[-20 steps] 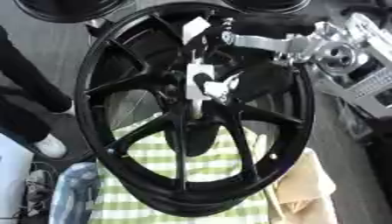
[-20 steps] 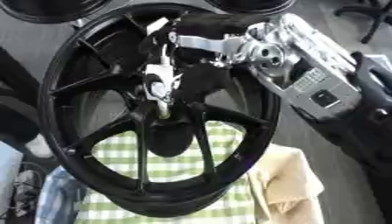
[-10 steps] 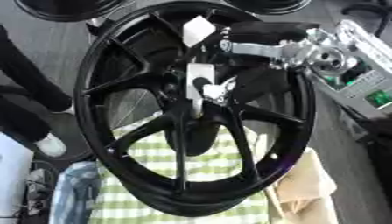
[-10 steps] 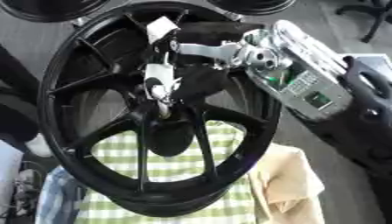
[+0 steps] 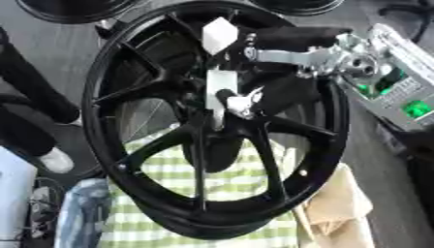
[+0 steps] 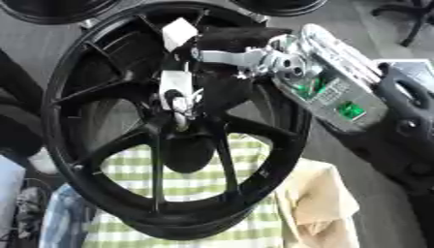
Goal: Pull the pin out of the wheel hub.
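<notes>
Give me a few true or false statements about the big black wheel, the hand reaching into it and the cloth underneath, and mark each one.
1. The black spoked wheel stands over a green and white checked cloth. True.
2. The robot's left hand reaches to the hub. False: the right hand does, coming in from the view's right side.
3. A white tag shows near the wheel's upper rim. True.
4. The wheel is silver. False: it is black.
5. A beige folded cloth lies at the wheel's lower right. True.

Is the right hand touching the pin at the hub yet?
Cannot tell. In the left eye view the right hand overlaps the pale pin on the wheel hub, but neither eye view shows contact or a gap plainly.
</notes>
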Robot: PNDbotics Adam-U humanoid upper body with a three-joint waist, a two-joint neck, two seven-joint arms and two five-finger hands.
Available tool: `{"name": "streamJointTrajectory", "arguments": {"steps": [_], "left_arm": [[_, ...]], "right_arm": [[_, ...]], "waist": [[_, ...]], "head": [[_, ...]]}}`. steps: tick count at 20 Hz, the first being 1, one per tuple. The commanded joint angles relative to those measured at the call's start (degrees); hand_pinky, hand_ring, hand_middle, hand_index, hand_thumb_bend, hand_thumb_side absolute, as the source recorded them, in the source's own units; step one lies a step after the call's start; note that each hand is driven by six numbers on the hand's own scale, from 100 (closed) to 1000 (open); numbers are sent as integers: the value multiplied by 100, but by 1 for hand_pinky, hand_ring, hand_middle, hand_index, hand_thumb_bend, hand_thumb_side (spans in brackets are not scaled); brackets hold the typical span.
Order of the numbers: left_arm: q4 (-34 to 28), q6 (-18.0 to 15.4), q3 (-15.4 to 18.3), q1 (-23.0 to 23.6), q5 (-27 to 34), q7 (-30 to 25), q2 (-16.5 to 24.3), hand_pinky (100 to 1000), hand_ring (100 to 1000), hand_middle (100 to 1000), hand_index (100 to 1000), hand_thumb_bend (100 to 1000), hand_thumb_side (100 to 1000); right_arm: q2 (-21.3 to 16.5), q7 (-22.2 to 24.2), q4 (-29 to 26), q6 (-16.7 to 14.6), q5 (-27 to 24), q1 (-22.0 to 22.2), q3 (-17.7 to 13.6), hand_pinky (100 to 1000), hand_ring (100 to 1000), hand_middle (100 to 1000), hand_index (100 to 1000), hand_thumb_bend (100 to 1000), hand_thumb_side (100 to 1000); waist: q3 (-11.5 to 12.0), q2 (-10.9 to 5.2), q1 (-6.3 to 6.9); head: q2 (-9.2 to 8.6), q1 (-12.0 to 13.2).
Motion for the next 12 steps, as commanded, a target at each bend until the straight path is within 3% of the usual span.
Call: {"name": "streamJointTrajectory", "arguments": {"steps": [1,12], "left_arm": [[-71,-1,-1,-83,-1,-24,73,710,639,616,696,104,802],[-71,6,-10,-93,6,-37,69,710,641,616,695,101,801]], "right_arm": [[-31,-28,32,-5,33,-75,-38,870,825,783,939,110,756],[36,-13,196,-45,31,-65,10,866,806,762,941,109,796]], "waist": [[10,-73,25],[22,-54,34]], "head": [[34,-24],[34,-52]]}}
